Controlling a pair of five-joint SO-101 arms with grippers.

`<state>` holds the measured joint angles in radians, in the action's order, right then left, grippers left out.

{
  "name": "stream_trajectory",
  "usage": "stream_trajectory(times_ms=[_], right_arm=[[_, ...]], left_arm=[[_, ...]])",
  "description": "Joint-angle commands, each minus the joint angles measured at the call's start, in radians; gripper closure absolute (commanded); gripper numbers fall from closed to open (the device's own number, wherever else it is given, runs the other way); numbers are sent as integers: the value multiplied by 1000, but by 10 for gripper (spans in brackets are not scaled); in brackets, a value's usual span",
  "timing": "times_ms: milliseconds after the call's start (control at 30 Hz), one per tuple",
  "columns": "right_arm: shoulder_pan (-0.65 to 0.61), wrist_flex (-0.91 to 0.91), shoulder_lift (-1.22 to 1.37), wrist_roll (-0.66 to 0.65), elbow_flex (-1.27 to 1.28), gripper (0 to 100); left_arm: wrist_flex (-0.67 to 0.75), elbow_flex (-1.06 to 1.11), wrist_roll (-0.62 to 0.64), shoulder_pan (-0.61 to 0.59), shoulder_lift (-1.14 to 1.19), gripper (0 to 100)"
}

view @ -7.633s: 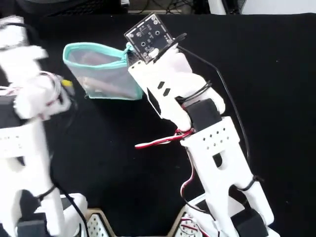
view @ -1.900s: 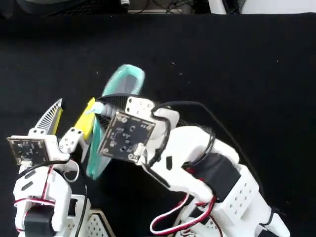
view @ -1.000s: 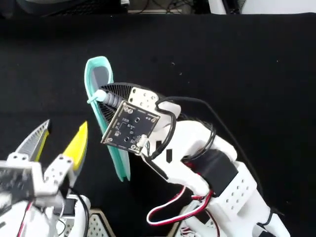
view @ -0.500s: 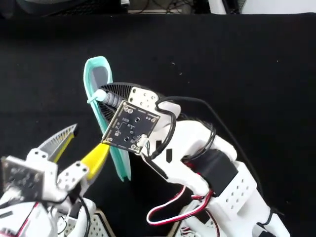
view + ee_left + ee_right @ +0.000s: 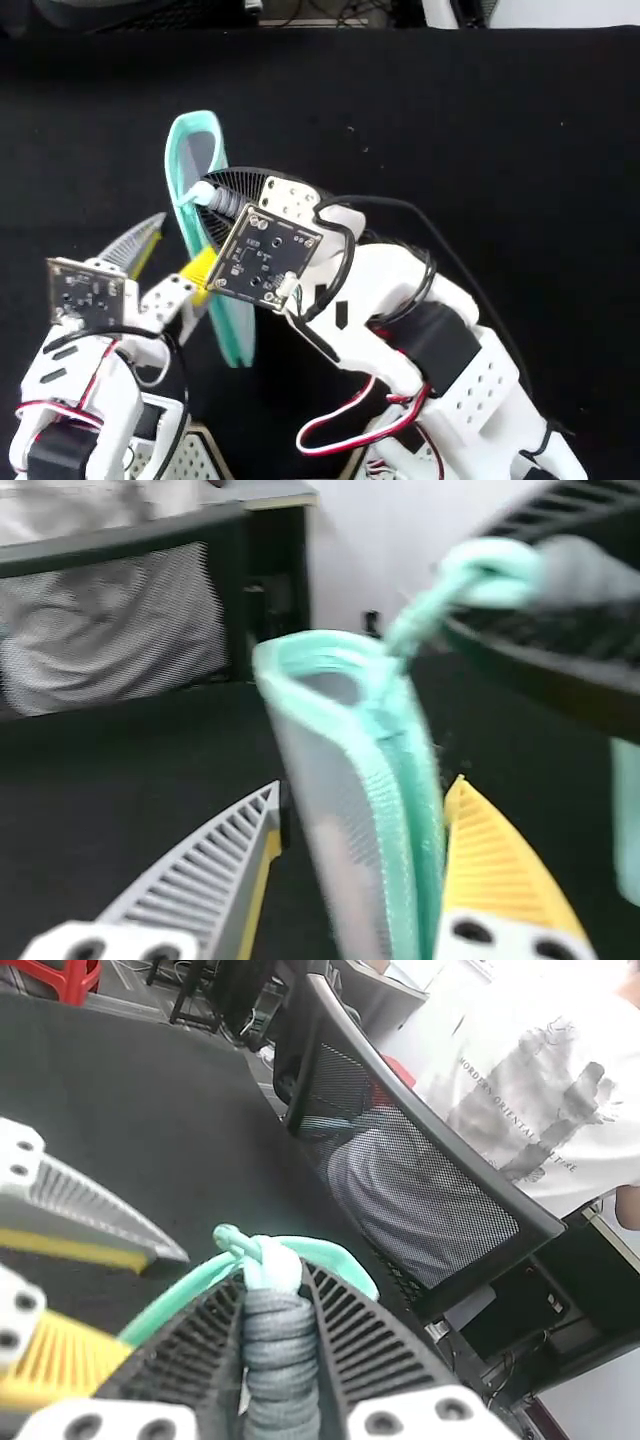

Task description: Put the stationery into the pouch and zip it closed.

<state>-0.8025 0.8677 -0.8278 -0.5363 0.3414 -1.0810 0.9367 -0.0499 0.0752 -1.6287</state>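
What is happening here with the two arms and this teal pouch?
Two robot arms are handling a teal pouch over the black table. The right gripper is shut on the zip pull cord and holds the pouch up on its edge. The left gripper is open, with one of its fingers on each side of the pouch body, not yet closed on it. How far the zip is closed I cannot tell from these views.
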Motion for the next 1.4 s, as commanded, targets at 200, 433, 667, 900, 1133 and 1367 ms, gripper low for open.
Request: stream_trajectory(times_ms=[200, 433, 667, 900, 1133, 1367], right_arm=[[14, -31, -22, -9, -7, 986], [14, -31, -22, -9, -7, 986], [14, -29, -22, -9, -7, 986], [14, -31, -22, -9, -5, 986], [14, -41, 19, -11, 2, 986], [14, -117, 104, -3, 36, 986]], left_arm=[[23, -45, 8, -47, -2, 741], [54, -42, 8, -35, 8, 741], [118, -8, 9, 19, 9, 743], [110, 27, 8, 19, -2, 924], [98, 27, 14, 19, -2, 969], [97, 36, 14, 19, -2, 970]])
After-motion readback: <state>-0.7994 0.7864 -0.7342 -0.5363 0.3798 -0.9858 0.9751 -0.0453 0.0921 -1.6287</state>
